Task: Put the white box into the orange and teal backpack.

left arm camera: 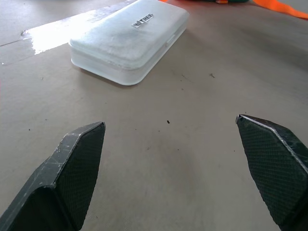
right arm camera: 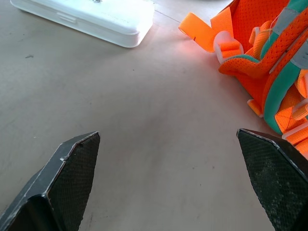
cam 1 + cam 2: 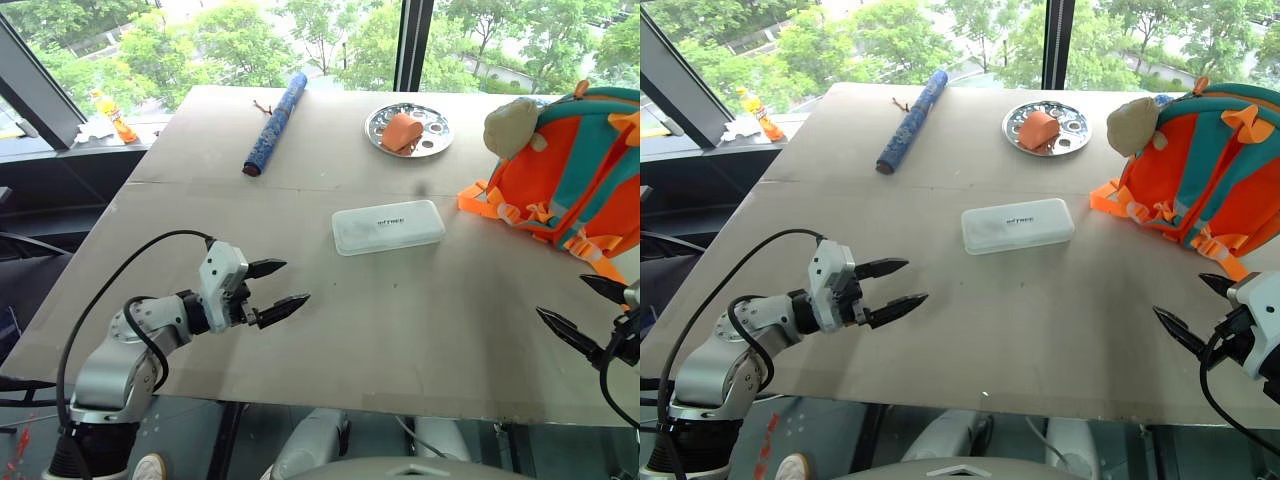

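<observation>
Near mid-frame on the tabletop (image 3: 200, 140) we see the box (image 3: 388, 227) lying flat, free for a grasp. Both our end effectors, left (image 3: 276, 288) and right (image 3: 590, 318), hover spread apart and empty. At right, the backpack (image 3: 575, 175) seems closed.

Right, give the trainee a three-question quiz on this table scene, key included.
1. True or false: the white box already lies inside the orange and teal backpack.
2. What rests on the round metal plate? A) an orange object B) a blue roll C) a bottle
3. Fill in: the left tool and the right tool both stand ____, holding nothing.

Key: 1 false, the box lies on the table beside the backpack; 2 A; 3 open.
</observation>
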Controlling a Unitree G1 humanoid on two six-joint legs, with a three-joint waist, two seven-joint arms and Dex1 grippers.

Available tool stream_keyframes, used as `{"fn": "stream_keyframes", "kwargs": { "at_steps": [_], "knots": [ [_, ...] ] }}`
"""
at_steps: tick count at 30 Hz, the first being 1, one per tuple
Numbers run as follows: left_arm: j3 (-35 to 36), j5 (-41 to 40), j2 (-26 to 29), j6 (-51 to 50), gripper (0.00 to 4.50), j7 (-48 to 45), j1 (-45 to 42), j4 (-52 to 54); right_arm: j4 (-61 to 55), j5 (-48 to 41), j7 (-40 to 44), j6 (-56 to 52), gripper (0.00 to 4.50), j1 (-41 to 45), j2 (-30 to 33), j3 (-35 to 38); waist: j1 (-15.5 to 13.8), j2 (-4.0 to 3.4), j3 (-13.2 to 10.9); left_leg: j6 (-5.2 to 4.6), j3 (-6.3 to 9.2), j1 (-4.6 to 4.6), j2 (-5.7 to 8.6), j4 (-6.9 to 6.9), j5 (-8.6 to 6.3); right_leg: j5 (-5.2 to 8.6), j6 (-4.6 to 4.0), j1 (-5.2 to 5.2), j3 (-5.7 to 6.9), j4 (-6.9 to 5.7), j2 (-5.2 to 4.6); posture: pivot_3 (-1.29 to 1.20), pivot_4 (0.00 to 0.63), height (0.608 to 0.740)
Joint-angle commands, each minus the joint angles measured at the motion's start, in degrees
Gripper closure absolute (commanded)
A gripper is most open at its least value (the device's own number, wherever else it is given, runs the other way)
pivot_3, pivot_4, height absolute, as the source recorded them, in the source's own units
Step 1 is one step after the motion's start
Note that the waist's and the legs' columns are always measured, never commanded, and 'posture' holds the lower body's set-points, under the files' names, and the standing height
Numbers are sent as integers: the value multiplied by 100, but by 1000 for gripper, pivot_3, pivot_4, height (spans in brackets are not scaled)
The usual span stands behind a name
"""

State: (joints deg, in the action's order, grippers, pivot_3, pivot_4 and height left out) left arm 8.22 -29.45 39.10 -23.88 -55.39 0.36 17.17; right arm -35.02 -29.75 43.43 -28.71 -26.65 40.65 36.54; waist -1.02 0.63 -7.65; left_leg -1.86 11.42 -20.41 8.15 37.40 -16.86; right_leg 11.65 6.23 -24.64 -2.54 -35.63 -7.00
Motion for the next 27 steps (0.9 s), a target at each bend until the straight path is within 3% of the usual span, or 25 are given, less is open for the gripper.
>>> {"fn": "stream_keyframes", "kwargs": {
  "at_steps": [1, 7, 12, 15, 21, 23, 27],
  "knots": [
    [-40, -33, 28, 78, 39, -68, -111, 47, -246, -88, -46, -8, 0, 19, -24, -12, 0, 0, 0, 0, 0, 0, 0, 0, 0, 0, 0, 0, 0, 0, 0, 0, 150, 731],
    [-57, -216, -214, -347, 39, 283, -456, -18, -330, -81, -342, -4, 0, 181, -208, -163, -1, 1, 0, 0, 1, 0, 0, 0, 0, 0, 0, 0, 0, 0, 0, 0, 150, 731],
    [43, -415, -699, -964, 39, 1125, -824, -6, -578, -71, -1002, -673, 0, 706, -203, -697, 5, 3, -1, 0, 1, 2, -3, 1, 0, 0, 0, 0, 0, -1, 2, 0, 150, 731],
    [54, -493, -821, -1150, 0, 1295, -884, 51, -344, -316, -1257, -1088, 774, 1340, -265, -1029, 21, 7, -4, 1, -1, 2, -4, 1, 0, -1, 0, 1, -3, -1, 3, 0, 150, 731],
    [98, -447, -922, -1267, 0, 1649, -963, 12, 456, -18, -1888, -1637, 3726, 3002, -456, -2102, 17, 15, -9, 3, -4, 2, -7, 2, -1, -1, -1, -2, -4, 0, 7, 0, 150, 731],
    [63, -372, -914, -1313, 0, 1751, -998, -13, 809, 289, -1916, -1652, 4479, 3446, -422, -2617, 11, 16, -9, 3, -1, -1, -7, 1, -1, -1, -1, -4, 0, 0, 7, 0, 150, 731],
    [99, -321, -1123, -1427, 0, 2187, -1234, -155, 2059, 1041, -2265, -1527, 4479, 4526, -641, -3396, 21, 17, -10, 3, -3, -2, -5, 3, -1, -1, -1, -5, -1, 3, 6, 0, 150, 731]
  ]
}}
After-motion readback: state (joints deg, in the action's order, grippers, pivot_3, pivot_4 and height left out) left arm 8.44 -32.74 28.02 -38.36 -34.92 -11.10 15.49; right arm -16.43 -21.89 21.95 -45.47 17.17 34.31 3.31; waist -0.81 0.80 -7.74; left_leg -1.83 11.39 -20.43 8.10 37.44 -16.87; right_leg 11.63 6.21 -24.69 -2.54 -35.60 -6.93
